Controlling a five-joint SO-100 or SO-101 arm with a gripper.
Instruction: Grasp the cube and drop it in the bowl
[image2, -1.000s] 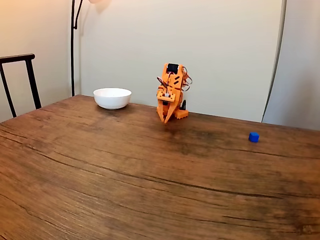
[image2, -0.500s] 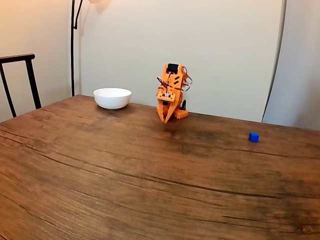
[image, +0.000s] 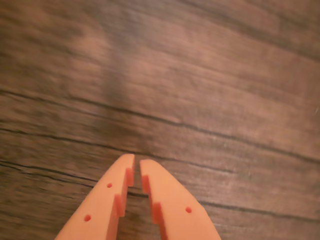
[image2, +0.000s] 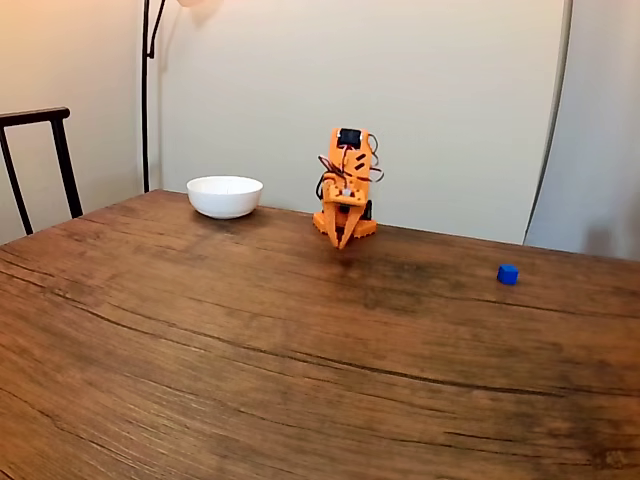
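Fixed view, left to right. A dark chair (image2: 40, 160) stands off the counter's (image2: 200, 360) left edge, with a thin lamp pole (image2: 146, 90) behind it against the wall. The bowl (image2: 225, 196) sits at the far left of the wood, open side up and apart from everything else, so it can take a drop from above. Right of it, near the far edge, the orange arm (image2: 346, 185) is folded low over its base, with the end effector (image2: 343, 243) pointing down just above the wood; it has just begun to swing right, toward the cube. Well apart to the right lies the cube (image2: 508, 273), alone on bare wood on the side of the arm opposite the bowl, free to be approached from any side.

Wrist view. The end effector (image: 137, 166) enters from the bottom edge; its two orange fingers (image: 117, 192) stand almost together with a thin slit between them and grip nothing. Beneath them is blurred wood grain. Judged from this, the grasp is not yet started: the arm still has to swing farther right and part its fingers.
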